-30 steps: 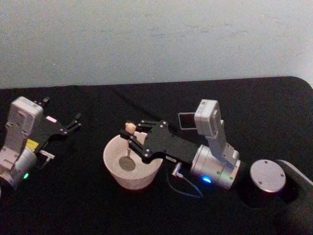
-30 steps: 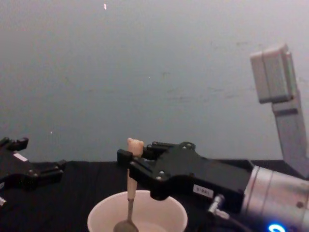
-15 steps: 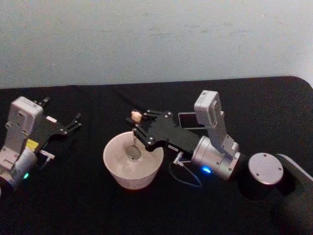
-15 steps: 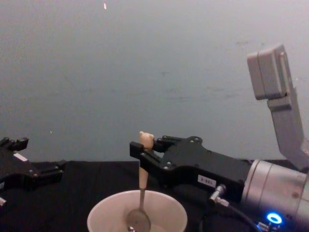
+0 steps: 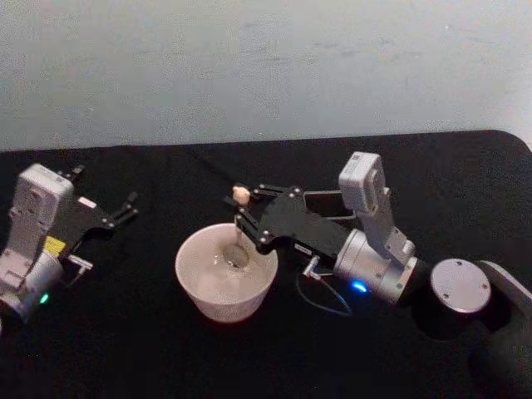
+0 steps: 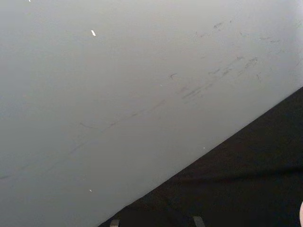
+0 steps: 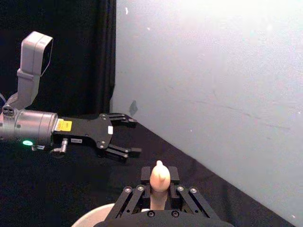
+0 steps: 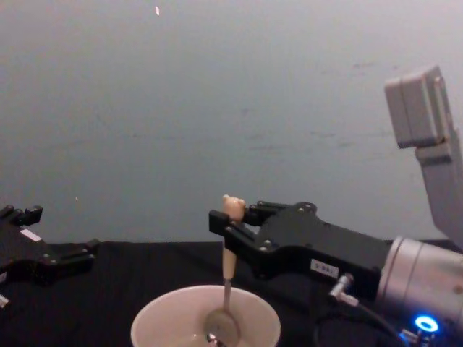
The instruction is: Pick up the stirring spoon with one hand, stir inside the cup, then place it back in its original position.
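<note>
- Closest to the robot, the right arm reaches in from the right over the black table [image 5: 125, 349]. Its silver wrist shows a blue light [image 5: 359, 288], and its forearm is angled forward and to the left, low above the cloth.
- The cup [image 5: 218, 301] stands on the table near the middle, just left of that wrist.
- The right gripper [image 5: 243, 214] is held almost level, with its black fingers stretched over the cup's far right rim. They are clamped on the beige handle of the stirring spoon [image 8: 228, 262], just under the bear head.
- The spoon hangs nearly upright, tilted a little, with the bear head poking above the fingers. Its metal bowl is down inside the cup, close to the bottom; whether it touches cannot be told.
- Over on the left, well apart from the cup, the left arm is held still above the cloth. The left gripper [image 5: 126, 208] points toward the wall with its fingers spread, holding nothing.
- Just behind the right gripper stands the dark grey holder [image 5: 320, 204], partly hidden by the arm.
- Farthest back, a pale grey wall [image 5: 249, 66] closes off the table.
</note>
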Controlling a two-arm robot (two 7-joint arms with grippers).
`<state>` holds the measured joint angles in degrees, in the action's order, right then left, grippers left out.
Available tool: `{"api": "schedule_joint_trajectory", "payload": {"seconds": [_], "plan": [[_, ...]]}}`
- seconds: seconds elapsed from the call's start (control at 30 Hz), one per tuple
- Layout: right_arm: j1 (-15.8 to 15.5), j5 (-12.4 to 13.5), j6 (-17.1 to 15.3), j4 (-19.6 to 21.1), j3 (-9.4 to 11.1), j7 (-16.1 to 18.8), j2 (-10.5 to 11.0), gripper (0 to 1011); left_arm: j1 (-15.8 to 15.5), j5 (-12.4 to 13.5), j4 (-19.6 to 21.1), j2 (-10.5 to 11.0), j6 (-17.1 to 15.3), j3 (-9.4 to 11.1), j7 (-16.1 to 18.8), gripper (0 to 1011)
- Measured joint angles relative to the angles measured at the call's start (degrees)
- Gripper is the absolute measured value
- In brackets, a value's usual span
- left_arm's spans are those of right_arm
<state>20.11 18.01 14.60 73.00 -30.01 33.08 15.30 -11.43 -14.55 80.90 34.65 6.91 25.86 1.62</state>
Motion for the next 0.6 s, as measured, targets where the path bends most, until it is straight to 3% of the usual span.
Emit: {"api": "schedule_joint_trajectory", "payload": {"seconds": [0.37,0.6], "plan": [[-2.4,1.0,-0.4,3.8,0.9,1.4,3.0,213,0.0,0.0,0.0,0.0,0.0,0.0,0.0,1001],[-4.5,2.3,-1.2,6.9,0.4,3.2,4.8,212,0.0,0.0,0.0,0.0,0.0,0.0,0.0,1001]]}}
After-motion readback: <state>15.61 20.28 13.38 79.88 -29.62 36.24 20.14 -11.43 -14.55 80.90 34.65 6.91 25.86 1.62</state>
